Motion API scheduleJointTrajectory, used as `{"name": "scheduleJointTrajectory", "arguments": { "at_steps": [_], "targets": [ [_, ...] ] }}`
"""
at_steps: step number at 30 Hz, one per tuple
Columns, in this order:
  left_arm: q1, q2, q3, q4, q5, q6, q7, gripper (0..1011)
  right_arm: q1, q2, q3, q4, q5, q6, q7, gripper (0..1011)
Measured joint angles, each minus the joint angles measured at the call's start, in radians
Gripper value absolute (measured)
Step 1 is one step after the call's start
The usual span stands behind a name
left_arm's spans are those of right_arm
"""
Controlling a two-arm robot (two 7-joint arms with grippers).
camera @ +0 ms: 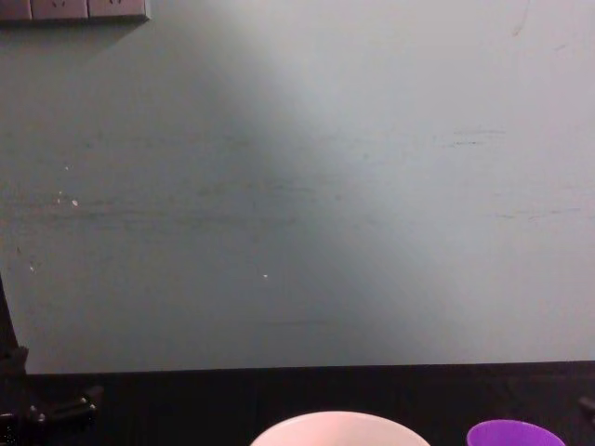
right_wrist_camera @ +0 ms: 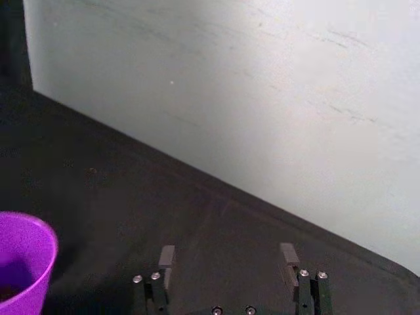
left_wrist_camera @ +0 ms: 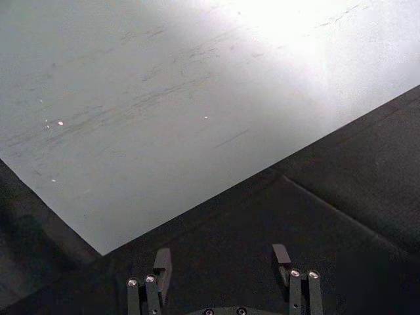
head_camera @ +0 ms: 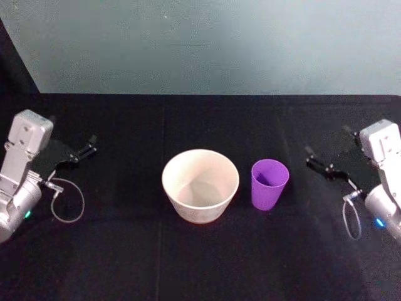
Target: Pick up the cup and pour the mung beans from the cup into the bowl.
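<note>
head view: cup (head_camera: 270,183) upright just right of bowl (head_camera: 200,185); wrist views: left gripper (left_wrist_camera: 222,254) and right gripper (right_wrist_camera: 227,251), fingers apart

Cup (head_camera: 270,183) bright purple, plain. Bowl (head_camera: 200,185) pale pinkish-white, plain. Surface (head_camera: 125,251) black. Wall (head_camera: 219,44) dull grey-green, faint scuffs. Left claw (head_camera: 88,149), right claw (head_camera: 314,160) black; arm casings (head_camera: 25,141) silver-grey.

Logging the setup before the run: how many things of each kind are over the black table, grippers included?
Purple cup: 1
Pale bowl: 1
Grippers: 2, the left gripper and the right gripper, both with jaws open
Total: 4
</note>
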State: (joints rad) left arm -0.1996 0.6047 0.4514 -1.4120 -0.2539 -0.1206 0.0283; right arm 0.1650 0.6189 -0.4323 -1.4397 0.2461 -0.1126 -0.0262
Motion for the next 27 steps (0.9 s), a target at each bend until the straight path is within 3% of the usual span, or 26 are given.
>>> {"name": "scheduleJointTrajectory", "arguments": {
  "at_steps": [8, 17, 24, 27],
  "targets": [
    [0.000, 0.000, 0.000, 0.000, 0.000, 0.000, 0.000, 1000, -0.094, 0.066, 0.020, -0.119, -0.017, 0.047, 0.034, 1003],
    [0.000, 0.000, 0.000, 0.000, 0.000, 0.000, 0.000, 1000, -0.196, 0.139, 0.039, -0.229, 0.011, 0.081, 0.124, 1003],
    [0.000, 0.000, 0.000, 0.000, 0.000, 0.000, 0.000, 1000, -0.225, 0.148, 0.040, -0.261, 0.048, 0.081, 0.201, 1003],
    [0.000, 0.000, 0.000, 0.000, 0.000, 0.000, 0.000, 1000, -0.211, 0.116, 0.031, -0.241, 0.063, 0.066, 0.238, 1003]
  ]
}}
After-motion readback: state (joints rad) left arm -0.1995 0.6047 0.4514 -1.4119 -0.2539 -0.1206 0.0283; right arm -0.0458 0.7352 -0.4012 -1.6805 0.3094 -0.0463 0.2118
